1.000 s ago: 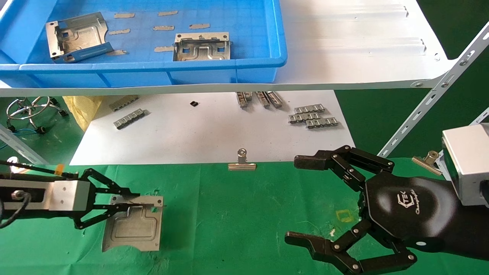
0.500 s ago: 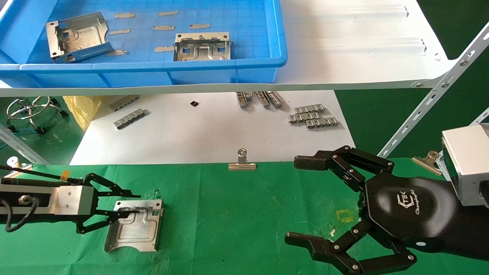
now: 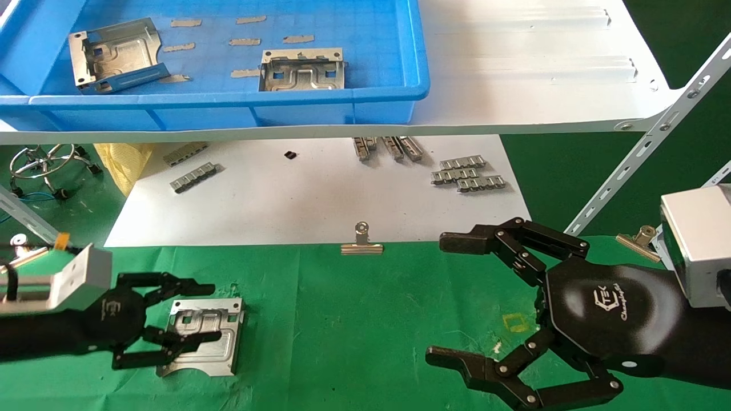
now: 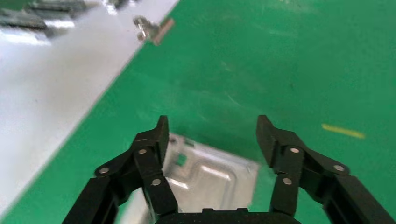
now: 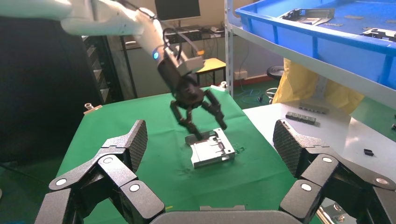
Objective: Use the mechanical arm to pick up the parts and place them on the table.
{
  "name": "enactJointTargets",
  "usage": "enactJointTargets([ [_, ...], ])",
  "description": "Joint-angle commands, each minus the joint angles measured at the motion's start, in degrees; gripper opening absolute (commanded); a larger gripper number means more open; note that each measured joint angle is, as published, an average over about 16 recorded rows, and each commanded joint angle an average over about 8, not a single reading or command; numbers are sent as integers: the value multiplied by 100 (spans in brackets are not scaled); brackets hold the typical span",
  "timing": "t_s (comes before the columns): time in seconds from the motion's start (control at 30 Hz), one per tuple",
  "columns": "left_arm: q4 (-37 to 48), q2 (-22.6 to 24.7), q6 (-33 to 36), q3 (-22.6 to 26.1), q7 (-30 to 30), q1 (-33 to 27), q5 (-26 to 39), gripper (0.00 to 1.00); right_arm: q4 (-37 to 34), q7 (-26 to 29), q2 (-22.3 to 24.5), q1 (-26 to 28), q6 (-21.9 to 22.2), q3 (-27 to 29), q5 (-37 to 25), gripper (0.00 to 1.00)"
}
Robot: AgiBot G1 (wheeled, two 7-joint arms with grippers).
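Observation:
One silver part (image 3: pixel 211 357) lies flat on the green table (image 3: pixel 354 319) at the left front. My left gripper (image 3: pixel 212 313) hovers just over it with its black fingers partly open and holds nothing. The left wrist view shows the part (image 4: pixel 210 175) below and between the open fingers of the left gripper (image 4: pixel 212 123). The right wrist view shows the part (image 5: pixel 212 151) from afar. Two more parts (image 3: pixel 117 54) (image 3: pixel 301 71) lie in the blue bin (image 3: pixel 228 100). My right gripper (image 3: pixel 442 299) is open and empty over the cloth at the right.
The bin stands on the upper white shelf board (image 3: pixel 542 68). Ribbed metal strips (image 3: pixel 468 174) (image 3: pixel 194 176) lie on the lower white board (image 3: pixel 314 205). Binder clips (image 3: pixel 361 242) (image 3: pixel 637 238) sit at the cloth's far edge. A slanted shelf strut (image 3: pixel 645 154) is at the right.
The left gripper lowered the part flat onto the cloth, let go of it, opened its fingers and turned its wrist. The right arm has not moved.

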Motion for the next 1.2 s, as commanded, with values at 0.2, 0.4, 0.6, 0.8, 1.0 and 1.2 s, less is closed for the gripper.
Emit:
enactJointTargets([
  [0.2,127,-8,29,-25,-214,167,-240,100,0,0,0,-1,0,0,0,100],
  [0.4,-52,-23,10,-134,-287,214,-226,100,-1,0,0,-1,0,0,1,100],
  [0.6,-518,-72,-42,-455,-574,433,-308,100,-1,0,0,-1,0,0,1,100],
  [0.8,-1034,-126,-100,-810,-892,676,-398,100,-1,0,0,-1,0,0,1,100],
  [1.0,-1555,-180,-158,-1169,-1214,922,-490,100,-1,0,0,0,0,0,1,100],
  [1.2,-2075,-235,-217,-1527,-1535,1167,-581,100,-1,0,0,0,0,0,1,100],
])
